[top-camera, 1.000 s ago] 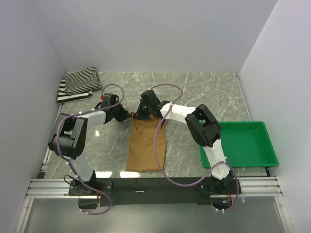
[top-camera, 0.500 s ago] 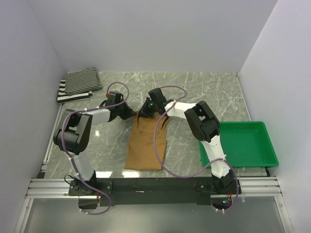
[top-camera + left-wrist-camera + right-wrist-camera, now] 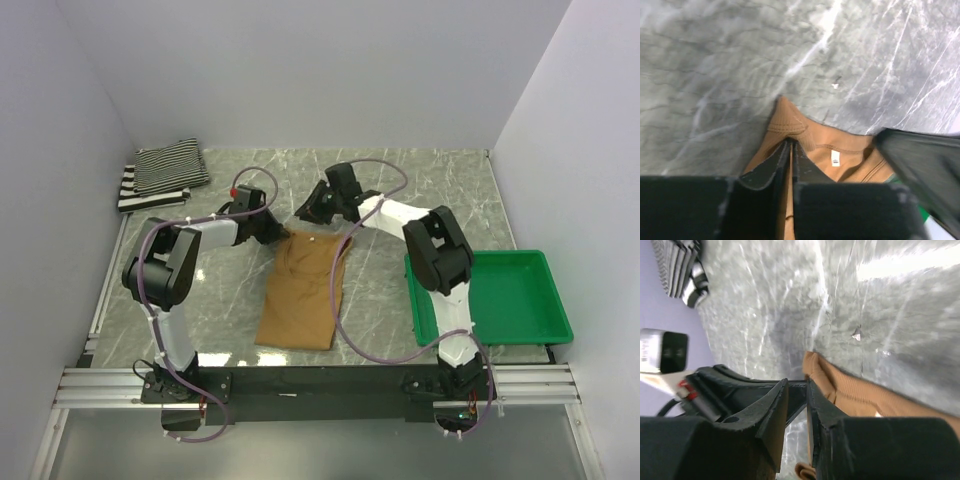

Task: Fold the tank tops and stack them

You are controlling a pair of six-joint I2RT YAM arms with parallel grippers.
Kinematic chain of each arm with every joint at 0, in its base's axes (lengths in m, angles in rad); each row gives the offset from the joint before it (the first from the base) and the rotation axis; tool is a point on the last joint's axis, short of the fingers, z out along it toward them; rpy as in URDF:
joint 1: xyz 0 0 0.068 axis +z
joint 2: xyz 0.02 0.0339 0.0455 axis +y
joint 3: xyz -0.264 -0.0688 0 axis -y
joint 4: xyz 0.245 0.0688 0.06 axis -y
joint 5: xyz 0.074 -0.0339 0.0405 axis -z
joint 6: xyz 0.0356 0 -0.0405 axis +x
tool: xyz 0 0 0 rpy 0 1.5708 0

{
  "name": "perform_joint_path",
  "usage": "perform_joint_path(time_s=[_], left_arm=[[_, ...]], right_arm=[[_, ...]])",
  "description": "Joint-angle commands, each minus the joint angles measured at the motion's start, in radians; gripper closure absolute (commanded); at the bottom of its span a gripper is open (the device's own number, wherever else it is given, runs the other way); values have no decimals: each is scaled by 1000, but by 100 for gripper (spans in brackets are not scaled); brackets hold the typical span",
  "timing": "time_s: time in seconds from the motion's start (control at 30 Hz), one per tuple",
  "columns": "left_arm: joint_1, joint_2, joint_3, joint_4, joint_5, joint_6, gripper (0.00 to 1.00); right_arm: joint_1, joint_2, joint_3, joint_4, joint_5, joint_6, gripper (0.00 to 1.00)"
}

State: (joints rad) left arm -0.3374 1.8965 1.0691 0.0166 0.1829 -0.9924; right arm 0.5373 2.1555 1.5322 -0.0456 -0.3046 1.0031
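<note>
Surface: grey marbled table (image 3: pixel 420 190), boxed in by pale walls (image 3: pixel 300 70) on three sides.
Tan top (image 3: pixel 300 295): laid out at the middle of the table as one long narrow strip, its near end towards the arm bases and its far end rumpled under the two claws.
Neckline: seen from the left wrist, with a small white label (image 3: pixel 835 159) inside the collar and one shoulder corner poking out past the fingertips.
Left claw (image 3: pixel 282 232): brought down on the far left corner of the tan top. From the wrist, the fingers (image 3: pixel 771 167) are seen pressed almost together, only a thin slit between them, clamped on the cloth's edge.
Right claw (image 3: pixel 310 208): held just beyond the far edge of the tan top and facing the left claw. Its fingers (image 3: pixel 771 407) are seen a little apart, with nothing between them, and the tan cloth lies just beside one finger.
Pinstriped top (image 3: pixel 172 165): folded and set in the far left corner, well apart from the tan one.
Wide-striped top (image 3: pixel 140 196): folded underneath the pinstriped one, its edge showing at the near left.
Green tray (image 3: pixel 520 295): parked at the right edge of the table, beside the right arm.
Cable (image 3: pixel 335 290): purple, looped down from the right arm across the right side of the tan top.
</note>
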Motion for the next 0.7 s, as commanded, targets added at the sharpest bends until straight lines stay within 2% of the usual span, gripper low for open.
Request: perform_joint_path(time_s=[0.0, 0.17, 0.37, 0.5, 0.67], left_arm=[[-20, 6, 61, -10, -49, 41, 87], [-28, 45, 127, -64, -46, 57, 83], [-51, -27, 144, -40, -54, 104, 77], [-87, -17, 215, -75, -13, 139, 81], [-146, 6, 221, -49, 38, 130, 87]], right_arm=[[-17, -144, -27, -63, 88, -61, 71], [-39, -292, -165, -151, 203, -115, 71], [-60, -486, -409, -137, 323, -161, 73], [-79, -568, -486, -157, 392, -176, 75], [-111, -592, -570, -122, 383, -169, 81]])
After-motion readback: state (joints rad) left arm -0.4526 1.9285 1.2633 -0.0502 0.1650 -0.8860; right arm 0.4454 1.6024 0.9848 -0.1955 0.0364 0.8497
